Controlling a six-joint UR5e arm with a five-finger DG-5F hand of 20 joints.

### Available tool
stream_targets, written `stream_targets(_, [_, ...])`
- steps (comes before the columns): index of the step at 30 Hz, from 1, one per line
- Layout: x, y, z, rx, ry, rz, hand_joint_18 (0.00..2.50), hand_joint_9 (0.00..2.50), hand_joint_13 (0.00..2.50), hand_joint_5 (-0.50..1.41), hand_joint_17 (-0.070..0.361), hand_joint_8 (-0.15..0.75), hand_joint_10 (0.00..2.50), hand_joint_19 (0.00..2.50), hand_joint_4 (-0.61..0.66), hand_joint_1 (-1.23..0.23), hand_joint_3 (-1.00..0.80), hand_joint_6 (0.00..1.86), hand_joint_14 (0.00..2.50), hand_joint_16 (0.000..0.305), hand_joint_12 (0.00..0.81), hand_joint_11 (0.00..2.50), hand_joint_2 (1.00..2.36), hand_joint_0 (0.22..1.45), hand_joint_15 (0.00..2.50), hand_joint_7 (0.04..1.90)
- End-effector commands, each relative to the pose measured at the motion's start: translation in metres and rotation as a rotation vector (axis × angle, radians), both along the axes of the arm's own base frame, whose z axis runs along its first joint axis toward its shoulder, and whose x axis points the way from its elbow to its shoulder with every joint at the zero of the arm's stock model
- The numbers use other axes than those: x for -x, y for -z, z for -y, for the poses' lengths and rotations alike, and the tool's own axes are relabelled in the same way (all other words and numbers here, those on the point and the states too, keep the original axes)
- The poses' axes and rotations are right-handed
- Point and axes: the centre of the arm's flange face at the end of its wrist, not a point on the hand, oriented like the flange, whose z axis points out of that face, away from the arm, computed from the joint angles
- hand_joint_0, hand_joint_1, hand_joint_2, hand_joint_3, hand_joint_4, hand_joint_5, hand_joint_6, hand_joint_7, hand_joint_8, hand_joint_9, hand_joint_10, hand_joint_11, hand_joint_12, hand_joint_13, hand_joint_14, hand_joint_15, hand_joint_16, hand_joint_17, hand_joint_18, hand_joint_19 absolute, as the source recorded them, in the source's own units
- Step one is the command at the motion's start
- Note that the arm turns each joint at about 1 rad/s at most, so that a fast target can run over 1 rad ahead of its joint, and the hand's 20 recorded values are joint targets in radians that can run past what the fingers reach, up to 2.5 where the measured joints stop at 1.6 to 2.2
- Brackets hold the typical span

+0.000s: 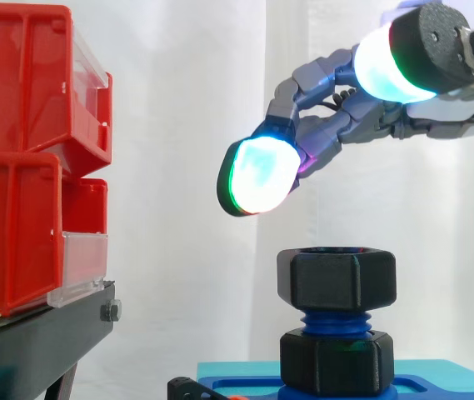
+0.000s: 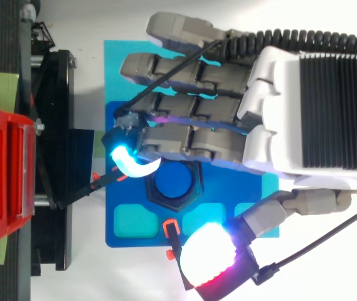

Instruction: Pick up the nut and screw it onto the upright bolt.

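Above the bolt, the hand point(image 1: 328, 133) hangs with its fingers loosely spread and holding nothing. Open air separates its lowest glowing fingertip point(image 1: 257, 177) from the black hex nut point(image 1: 336, 279). The nut sits at the top of the upright blue bolt point(image 1: 335, 322), with ribbed thread showing below it down to a second black hex nut point(image 1: 336, 360) at the foot.

In the top view the bolt's round blue end point(image 2: 172, 180) shows inside the nut's hexagon, partly overlapped by the fingers. The thumb pad point(image 2: 209, 254) lies clear to one side.

The bolt stands on a glossy blue base plate point(image 2: 125, 213) over a teal mat point(image 2: 118, 63). White curtain point(image 1: 178, 83) fills the open gap to the red plastic bins point(image 1: 20, 167), which are cut off at the left on their black stand point(image 1: 45, 342).
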Motion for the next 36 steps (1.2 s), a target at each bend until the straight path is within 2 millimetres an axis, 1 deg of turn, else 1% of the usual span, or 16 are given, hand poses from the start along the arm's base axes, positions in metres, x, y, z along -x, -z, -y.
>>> stream_targets(1, [0.002,0.011,-0.003,-0.002,-0.005,0.013,0.0,0.55,0.2,-0.15,0.08,0.267,0.0,0.0,0.26,-0.19,-0.5,0.5,0.0,0.036,0.31,0.0,1.0,0.47,0.0,0.74])
stream_targets(3, [-0.001,0.01,-0.006,-0.016,-0.004,0.055,0.0,0.55,0.2,-0.15,0.08,0.269,0.0,0.0,0.26,-0.19,-0.5,0.5,0.0,0.036,0.31,0.0,1.0,0.47,0.0,0.76])
stream_targets(13, [-0.001,0.011,-0.006,-0.017,0.0,0.046,0.0,0.55,0.19,-0.15,0.081,0.269,0.0,0.0,0.27,-0.19,-0.5,0.5,0.0,0.036,0.31,0.0,1.0,0.47,0.0,0.77])
stream_targets(25, [-0.003,0.011,-0.015,-0.041,-0.01,0.064,0.0,0.55,0.19,-0.15,0.082,0.269,0.0,0.0,0.26,-0.19,-0.5,0.5,0.0,0.036,0.312,0.0,1.0,0.47,0.0,0.76])
stream_targets(26, [-0.006,0.019,-0.015,-0.045,-0.006,0.059,0.0,0.55,0.19,-0.15,0.082,0.269,0.0,0.0,0.26,-0.19,-0.5,0.5,0.0,0.036,0.312,0.0,1.0,0.47,0.0,0.76])
stream_targets(30, [-0.008,0.026,-0.017,-0.058,-0.01,0.055,0.0,0.55,0.19,-0.15,0.083,0.27,0.0,0.0,0.26,-0.19,-0.5,0.5,0.0,0.037,0.312,0.0,1.0,0.47,0.0,0.77])
stream_targets(36, [-0.009,0.027,-0.018,-0.068,-0.009,0.056,0.0,0.55,0.19,-0.15,0.083,0.271,0.0,0.0,0.27,-0.2,-0.5,0.5,0.0,0.037,0.312,0.0,1.0,0.48,0.0,0.78])
